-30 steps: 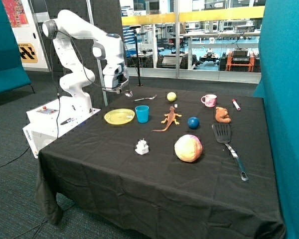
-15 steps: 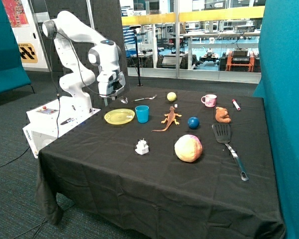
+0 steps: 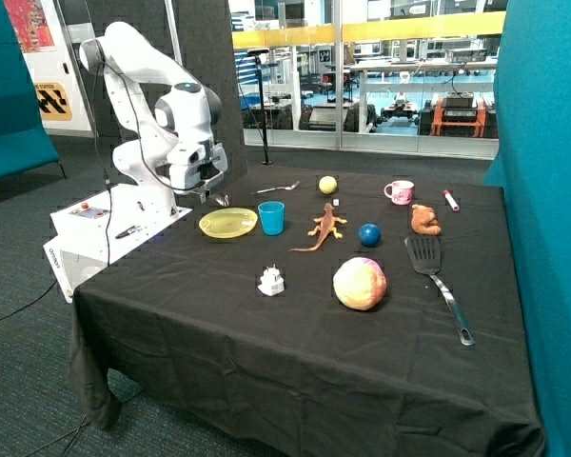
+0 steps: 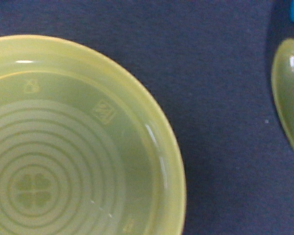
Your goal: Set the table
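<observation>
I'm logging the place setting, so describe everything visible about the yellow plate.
The yellow plate is round, yellow-green and glossy, apparently plastic. The wrist view shows a raised rim, concentric rings moulded in its floor and a clover-like emblem at the centre. It lies flat and empty on the black-clothed table, close beside the blue cup; whether they touch cannot be told. The gripper hangs just above its far edge, carrying what looks like a spoon.

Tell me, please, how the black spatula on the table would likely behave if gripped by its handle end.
The spatula would probably tip blade-down: its broad slotted blade sits far from the thin handle. It looks rigid, and the smooth handle may slip. The gripper hangs above the yellow plate.
</observation>
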You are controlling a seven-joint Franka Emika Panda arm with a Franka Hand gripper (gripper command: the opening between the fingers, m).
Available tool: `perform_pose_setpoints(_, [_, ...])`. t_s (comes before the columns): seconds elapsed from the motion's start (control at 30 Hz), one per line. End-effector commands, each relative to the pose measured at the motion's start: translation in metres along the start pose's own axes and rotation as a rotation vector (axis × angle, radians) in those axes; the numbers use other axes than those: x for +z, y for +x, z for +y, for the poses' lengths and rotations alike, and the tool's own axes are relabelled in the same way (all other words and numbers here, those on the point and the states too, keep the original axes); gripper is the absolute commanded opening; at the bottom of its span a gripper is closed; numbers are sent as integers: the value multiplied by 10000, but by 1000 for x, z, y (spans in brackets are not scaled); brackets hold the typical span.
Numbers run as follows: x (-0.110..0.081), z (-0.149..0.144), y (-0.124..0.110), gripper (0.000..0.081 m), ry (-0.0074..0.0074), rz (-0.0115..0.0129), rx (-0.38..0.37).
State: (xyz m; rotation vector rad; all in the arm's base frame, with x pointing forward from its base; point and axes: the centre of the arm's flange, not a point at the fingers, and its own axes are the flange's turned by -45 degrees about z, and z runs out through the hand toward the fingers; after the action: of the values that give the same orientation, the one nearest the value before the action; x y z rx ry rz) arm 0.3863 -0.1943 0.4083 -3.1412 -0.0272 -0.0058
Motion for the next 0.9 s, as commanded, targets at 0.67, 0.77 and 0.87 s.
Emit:
perform_pose_setpoints(0.67, [19, 51, 18, 0, -2, -37, -379])
perform_pose_setpoints(0.77, [22, 56, 13, 0, -2, -37, -339])
perform_pose_setpoints(0.87, [25, 59, 9, 0, -2, -37, -360])
